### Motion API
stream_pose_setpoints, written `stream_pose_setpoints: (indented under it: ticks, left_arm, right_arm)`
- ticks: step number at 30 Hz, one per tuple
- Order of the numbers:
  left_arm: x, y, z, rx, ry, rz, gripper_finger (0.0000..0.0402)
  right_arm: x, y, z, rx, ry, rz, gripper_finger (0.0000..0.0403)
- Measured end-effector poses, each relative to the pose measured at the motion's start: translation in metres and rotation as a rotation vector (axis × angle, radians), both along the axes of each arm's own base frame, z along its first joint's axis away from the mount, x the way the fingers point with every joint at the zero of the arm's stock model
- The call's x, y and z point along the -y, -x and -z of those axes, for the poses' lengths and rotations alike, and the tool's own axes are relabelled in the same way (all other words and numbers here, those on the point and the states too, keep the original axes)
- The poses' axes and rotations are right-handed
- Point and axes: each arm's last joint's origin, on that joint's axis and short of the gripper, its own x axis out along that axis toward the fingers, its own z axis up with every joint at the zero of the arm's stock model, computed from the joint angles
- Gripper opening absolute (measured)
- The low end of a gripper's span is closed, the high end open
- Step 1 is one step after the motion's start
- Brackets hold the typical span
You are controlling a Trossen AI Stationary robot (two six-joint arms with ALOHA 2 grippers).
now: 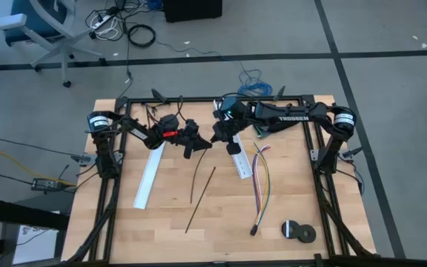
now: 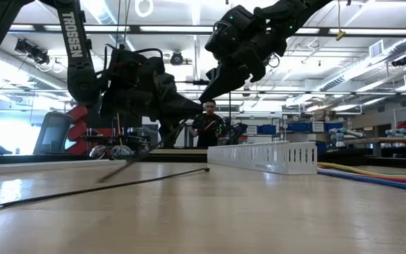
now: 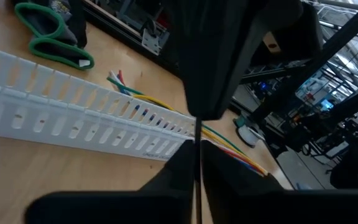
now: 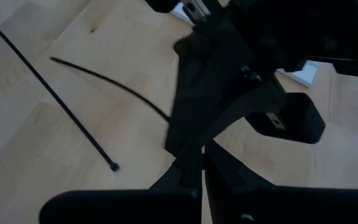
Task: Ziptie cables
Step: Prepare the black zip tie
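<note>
Two thin black zipties show. One ziptie [image 1: 201, 199] lies flat on the wood. The other ziptie [image 1: 196, 178] slants up from the table to my left gripper [image 1: 200, 145], which is shut on it above the table's middle. My right gripper [image 1: 215, 139] is shut tip to tip with the left one, at the same ziptie's upper end. The cables [image 1: 262, 182], yellow, blue and pinkish wires, lie untouched on the table's right half, beside a white slotted channel [image 1: 239, 159]. My left gripper pinches the ziptie near its upper end [image 3: 197, 152] between its two fingers, which reach in nearly level from the table's left. The strip [image 2: 139, 155] slopes down from the fingers, and its lower end [image 1: 192, 200] rests on the wood. My right gripper comes from the table's right, slanting down, and its shut fingertips meet the ziptie's top end [image 3: 197, 124] just beyond my left fingers. The fingers themselves hide how much of the strip lies between them.
A second white channel [image 1: 148, 178] lies on the left half of the table. Two black tape rolls [image 1: 299, 231] sit near the front right corner. Bare wood lies between the loose ziptie and the cables. A person [image 2: 208, 123] stands in the room beyond the table.
</note>
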Motion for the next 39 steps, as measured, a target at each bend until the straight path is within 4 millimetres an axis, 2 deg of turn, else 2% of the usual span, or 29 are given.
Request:
stream_pose_setpoints:
  ticks: [2,12,24,29,34,39]
  left_arm:
    - [0.0,0.0,0.0,0.001,-0.002,0.0,0.0009]
    - [0.001,-0.001,0.0,0.001,-0.026,-0.007,0.0003]
    - [0.001,0.0,0.007,-0.063,-0.04,-0.034,0.0001]
    - [0.0,-0.001,0.008,-0.071,-0.085,-0.097,0.0001]
    - [0.01,-0.005,0.006,-0.035,-0.195,-0.103,0.0]
    - [0.023,-0.011,0.002,0.009,-0.337,-0.134,0.0]
  right_arm:
    - [0.0,0.0,0.0,-0.001,-0.001,0.001,0.0]
    - [0.0,0.0,0.0,-0.014,-0.041,0.05,0.0013]
    - [0.003,0.0,-0.004,0.011,-0.059,0.084,0.0083]
    - [0.01,0.013,-0.024,0.02,-0.046,0.24,0.0099]
    - [0.013,0.031,-0.036,-0.018,-0.089,0.302,0.0088]
    - [0.01,0.042,-0.027,-0.075,-0.115,0.313,0.0073]
